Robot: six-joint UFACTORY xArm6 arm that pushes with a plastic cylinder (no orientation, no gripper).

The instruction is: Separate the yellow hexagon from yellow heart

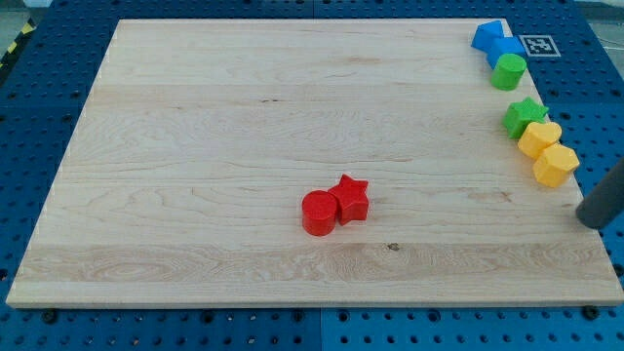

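While my tip, a bare rod with no pincer to clench, rests at the desk's right edge, the yellow hexagon lies just up-left, touching the yellow heart.

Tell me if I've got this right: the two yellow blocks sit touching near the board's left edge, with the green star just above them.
Not quite. In the camera view the yellow heart and yellow hexagon sit touching near the board's right edge, not the left. The green star is indeed just above them.
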